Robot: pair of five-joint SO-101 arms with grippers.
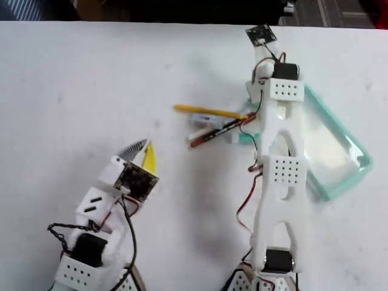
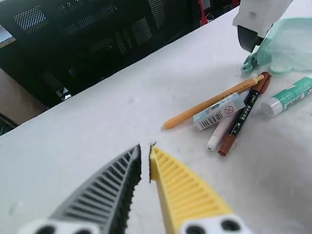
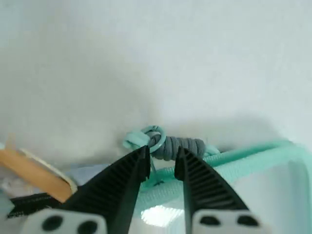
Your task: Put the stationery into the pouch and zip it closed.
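The white table (image 1: 91, 79) carries everything. The right arm lies stretched over the left side of the pouch (image 1: 339, 151), a clear pouch with a mint-green border, which lies flat on the table's right side. The left arm stands at the near left, well apart from the pouch.

The stationery lies in a small heap just beside the pouch's open end, all of it outside. There is a yellow pencil (image 2: 209, 103), a black pen (image 2: 241, 119) with brown ends, a glue stick (image 2: 287, 95) with a green label, a white marker (image 2: 219, 134) and a small eraser (image 2: 219, 112) in a paper sleeve.

The left gripper (image 2: 145, 148) is almost closed, with a thin slit between its grey and yellow fingers, and it holds nothing.

The right gripper (image 3: 163, 153) has its black fingers a little apart. The tips are at the zip pull (image 3: 173, 145), a grey cord on a green ring, and I cannot tell if they touch it.
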